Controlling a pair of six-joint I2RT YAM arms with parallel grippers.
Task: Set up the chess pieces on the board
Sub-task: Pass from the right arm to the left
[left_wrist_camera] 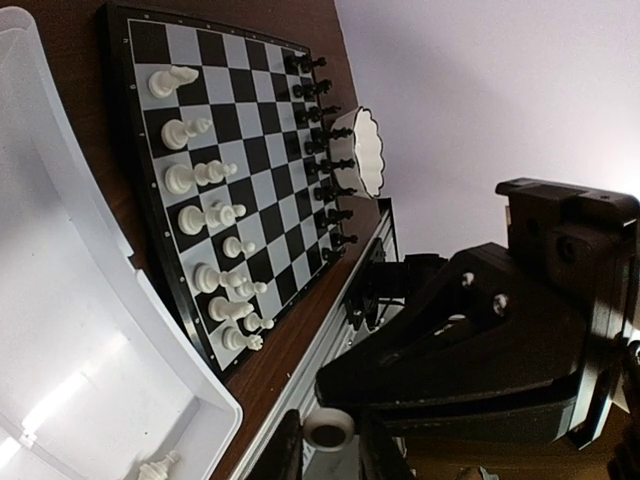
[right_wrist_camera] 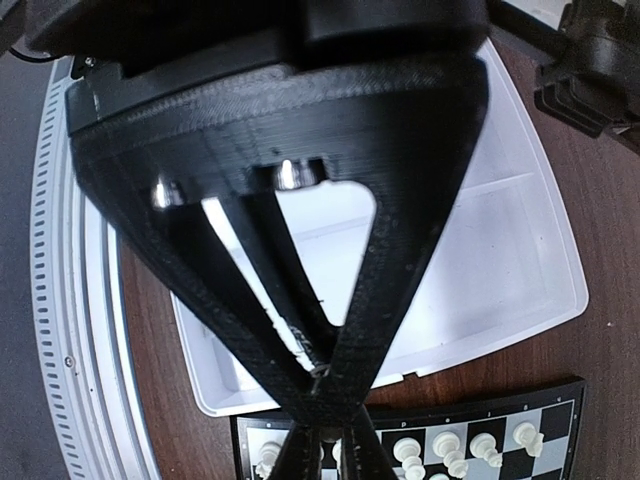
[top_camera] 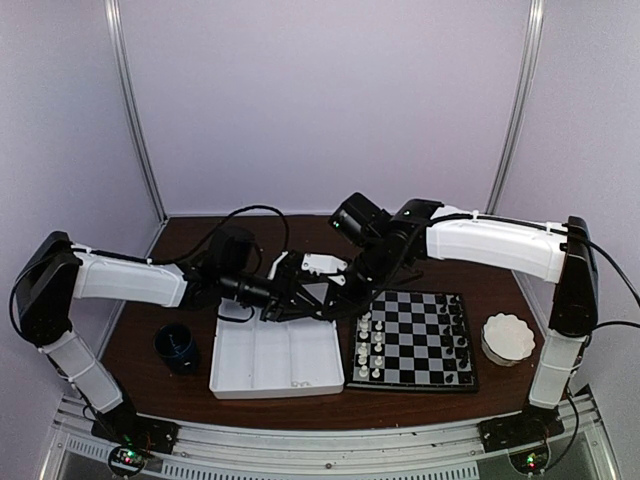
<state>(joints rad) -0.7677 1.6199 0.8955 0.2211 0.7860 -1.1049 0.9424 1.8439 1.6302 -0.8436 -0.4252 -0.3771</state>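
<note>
We take the board [top_camera: 420,340] as our landmark. It lies flat on the dark worktop [top_camera: 300,410], on the right arm's side. White pieces [top_camera: 370,345] stand along the board's edge nearest the left arm, most in the outer file and a few in the next one. Black pieces [top_camera: 460,335] line the opposite edge.

Just beside the board's white-piece edge sits a white tray [top_camera: 240,375]. In the left wrist view we see a lone white chessman [left_wrist_camera: 155,468] lying in one corner of it. A scalloped white bowl [top_camera: 508,338] rests just beside the board's black-piece edge. A dark blue cup [top_camera: 178,347] stands beyond the tray, well apart from the board.

Both arms meet above the tray's far corner, just off the board's far corner on the white-piece side. The right claw [right_wrist_camera: 322,400] is pressed together, its fingers meeting at the tips; whether anything is caught there we cannot tell. The left claw [left_wrist_camera: 329,445] has a round white piece [left_wrist_camera: 328,428] between its fingers [left_wrist_camera: 288,450]. They stand close on either side of it, but we cannot tell whether they press on it. In the left wrist view the right claw's tips hang just beside that piece.
</note>
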